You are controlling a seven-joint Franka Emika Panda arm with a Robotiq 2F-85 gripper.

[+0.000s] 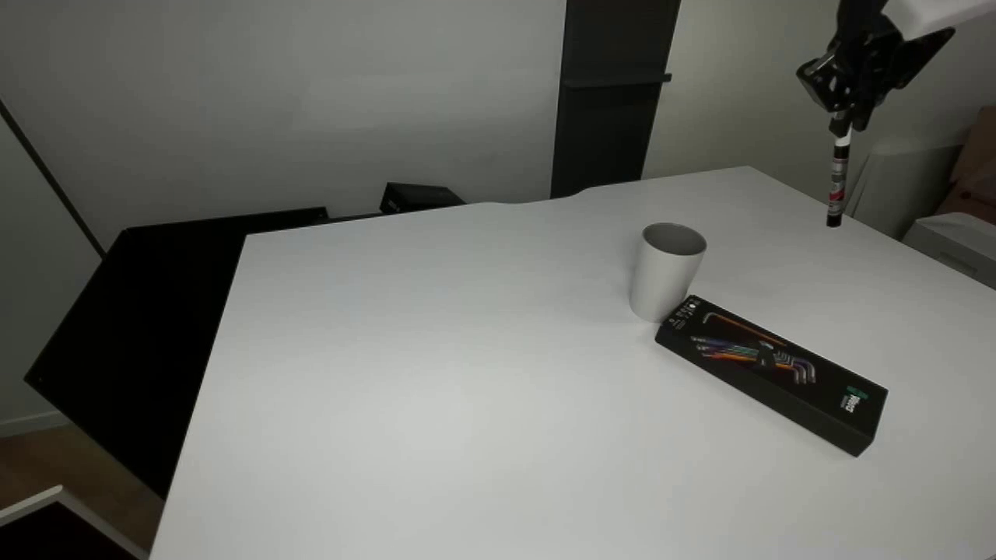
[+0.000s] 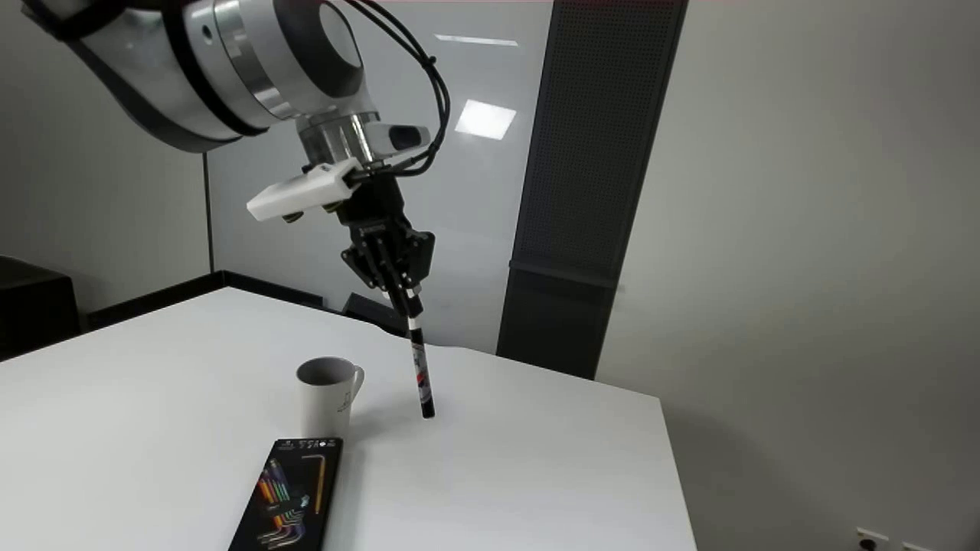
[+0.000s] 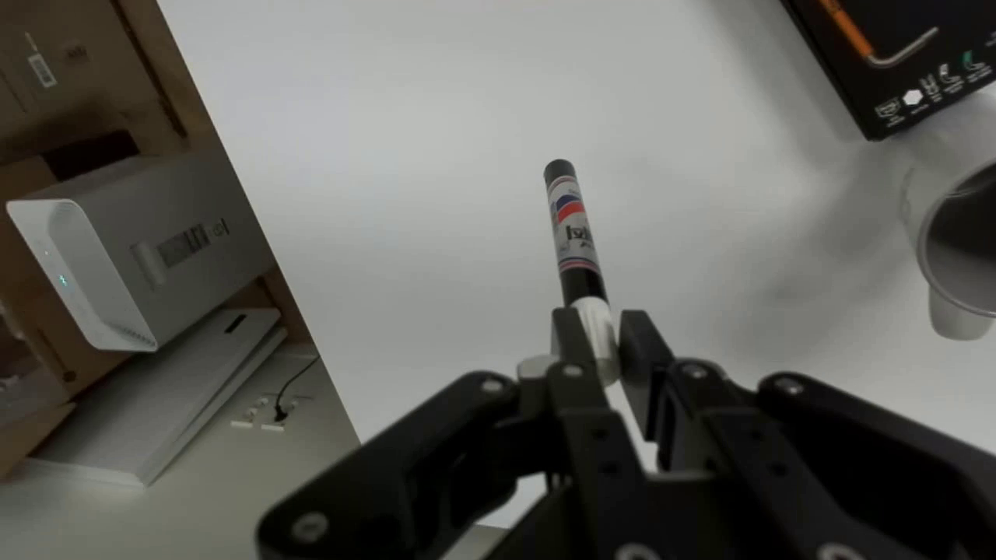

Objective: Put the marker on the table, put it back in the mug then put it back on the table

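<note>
My gripper (image 3: 603, 338) is shut on the pale end of the marker (image 3: 573, 225), which points down and away from the fingers in the wrist view. In an exterior view the marker (image 2: 420, 367) hangs nearly upright, slightly tilted, its dark lower end over the white table (image 2: 521, 459). The jaws [hold it near its top]. The white-grey mug (image 1: 664, 284) stands upright on the table; its interior looks bare from these angles. In the wrist view the mug (image 3: 926, 202) is at the right edge, partly cut off, apart from the marker.
A flat black box (image 1: 770, 373) with pictured hex keys lies against or just beside the mug. The table's edge runs past cardboard boxes and a white device (image 3: 187, 241) in the wrist view. A dark panel (image 2: 589, 191) stands by the wall behind the table.
</note>
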